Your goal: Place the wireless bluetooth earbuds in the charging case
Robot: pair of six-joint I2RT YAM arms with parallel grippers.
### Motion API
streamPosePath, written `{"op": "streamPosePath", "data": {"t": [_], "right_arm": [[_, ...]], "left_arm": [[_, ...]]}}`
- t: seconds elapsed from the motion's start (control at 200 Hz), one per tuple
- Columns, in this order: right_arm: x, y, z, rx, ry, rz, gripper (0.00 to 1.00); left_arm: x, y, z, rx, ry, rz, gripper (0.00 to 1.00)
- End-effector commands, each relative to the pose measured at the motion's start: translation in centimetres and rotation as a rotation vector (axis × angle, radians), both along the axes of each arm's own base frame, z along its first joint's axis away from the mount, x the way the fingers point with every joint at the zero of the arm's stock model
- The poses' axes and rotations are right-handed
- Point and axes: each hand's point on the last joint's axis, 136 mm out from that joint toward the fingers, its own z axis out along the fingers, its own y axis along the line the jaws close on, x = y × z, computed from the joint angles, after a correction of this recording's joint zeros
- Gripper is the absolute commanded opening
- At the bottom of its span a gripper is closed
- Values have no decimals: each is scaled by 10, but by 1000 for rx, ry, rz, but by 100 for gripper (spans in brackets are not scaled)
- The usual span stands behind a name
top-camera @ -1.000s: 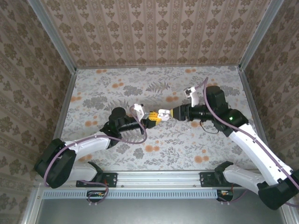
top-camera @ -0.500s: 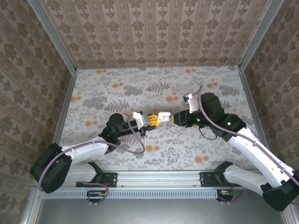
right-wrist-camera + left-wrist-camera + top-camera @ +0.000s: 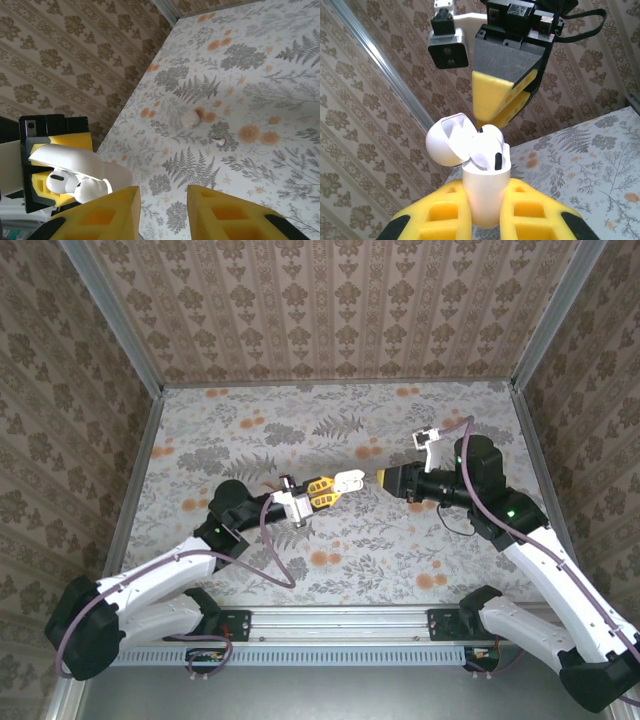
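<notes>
Change: the right gripper (image 3: 385, 480) has drawn back to the right. It now stands apart from the small glossy white hinged plastic charging case (image 3: 347, 479), which it was touching a second ago.
Left gripper (image 3: 485, 217): the yellow-padded fingers are clamped on the lower body of the case, which is held upright at mid-table between the two arms.
Case lid (image 3: 446, 142): hinged open and leaning back.
Earbuds: two small white plastic earbuds (image 3: 492, 152) sit in the mouth of the case with their heads proud of the rim. I cannot tell if they are fully seated.
Right gripper state: a narrow gap with nothing between the fingers.
Far: a small white rounded lump (image 3: 191, 118) lies on the floral table (image 3: 280, 75), well apart from both grippers.
Step (judged): insertion looks about done. Seating and lid closing remain.
Next move (judged): the right fingertip presses any proud bud down, then tips the lid over. The left hold must stay firm so the case does not slip.
</notes>
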Motion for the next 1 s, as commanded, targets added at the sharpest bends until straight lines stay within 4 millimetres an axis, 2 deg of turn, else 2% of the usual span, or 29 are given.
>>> {"op": "streamPosePath", "data": {"t": [0.0, 0.16, 0.345, 0.565, 0.705, 0.835, 0.895, 0.995], "right_arm": [[-3, 9, 25, 55, -44, 54, 30], [-6, 16, 28, 42, -55, 80, 29], [-14, 28, 27, -48, -90, 111, 28], [-11, 36, 12, -161, -91, 120, 27], [-15, 41, 3, -211, -77, 151, 27], [-17, 43, 0, -232, -86, 159, 29], [-16, 40, -4, -253, -85, 146, 33], [-13, 32, -3, -263, -100, 98, 34]], "left_arm": [[-5, 2, 18, -10, -85, 4, 0], [-6, 2, 17, -2, -90, 11, 0], [0, 0, 12, 15, -57, 26, 0], [-1, -5, 9, 19, 0, -6, 0], [0, -6, 8, 20, 19, -7, 0], [1, -7, 6, 18, 40, -8, 0], [2, -7, 6, 15, 55, -9, 0], [4, -7, 5, 13, 92, -19, 0]]}}
